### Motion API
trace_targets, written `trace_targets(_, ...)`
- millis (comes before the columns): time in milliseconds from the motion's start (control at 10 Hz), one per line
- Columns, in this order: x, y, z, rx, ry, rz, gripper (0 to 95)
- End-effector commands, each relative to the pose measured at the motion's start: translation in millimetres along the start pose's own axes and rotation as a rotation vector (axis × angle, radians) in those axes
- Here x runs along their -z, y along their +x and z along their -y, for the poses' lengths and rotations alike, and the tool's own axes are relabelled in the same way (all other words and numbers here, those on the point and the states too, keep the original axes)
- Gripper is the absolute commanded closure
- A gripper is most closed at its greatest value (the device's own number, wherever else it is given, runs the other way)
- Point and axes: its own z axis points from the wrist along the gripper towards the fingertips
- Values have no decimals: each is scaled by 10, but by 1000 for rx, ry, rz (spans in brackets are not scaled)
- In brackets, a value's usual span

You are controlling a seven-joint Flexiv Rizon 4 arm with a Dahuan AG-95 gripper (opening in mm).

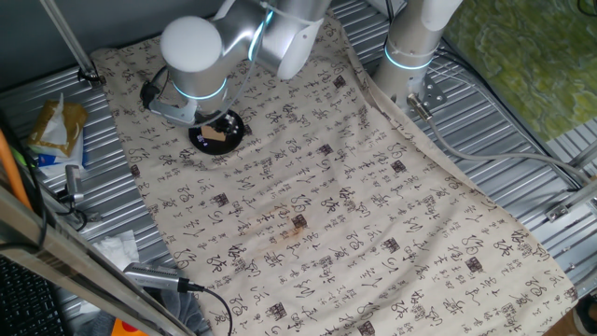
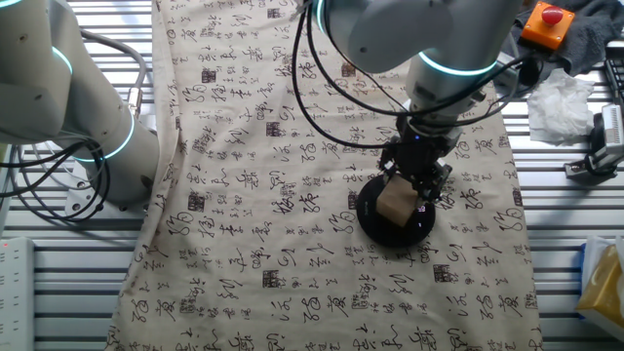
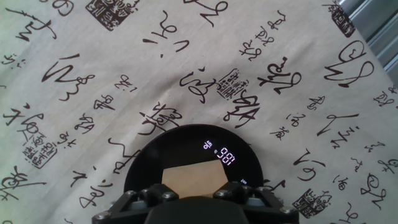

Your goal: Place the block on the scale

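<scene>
Task near its end. Block sits on scale, lower right of centre in the other fixed view; scale's display lit with a reading in the hand view, so weight seems to be on it. Gripper close around the block; whether the fingers grip it or have let go, cannot tell. Left: release if needed, lift clear. Count: one block, one scale, one gripper.

I see open cloth all around the scale; only the block sits on it.
</scene>
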Motion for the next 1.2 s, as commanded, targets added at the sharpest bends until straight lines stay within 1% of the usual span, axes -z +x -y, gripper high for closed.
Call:
trace_targets(100, -7, 4, -1, -7, 2, 6, 190)
trace_targets(300, -6, 4, 1, -8, -2, 12, 190)
trace_targets(500, 51, 20, 19, -6, -13, 9, 190)
trace_targets(700, 161, 46, 52, -9, -23, 4, 190)
trace_targets(800, 240, 54, 71, -17, -30, 5, 190)
trace_targets(900, 309, 55, 90, -31, -41, 16, 190)
trace_targets(1000, 393, 43, 112, -79, -55, 32, 380)
trace_targets(1100, 442, 31, 123, -122, -65, 39, 380)
trace_targets(1200, 532, -7, 149, -195, -73, 44, 570)
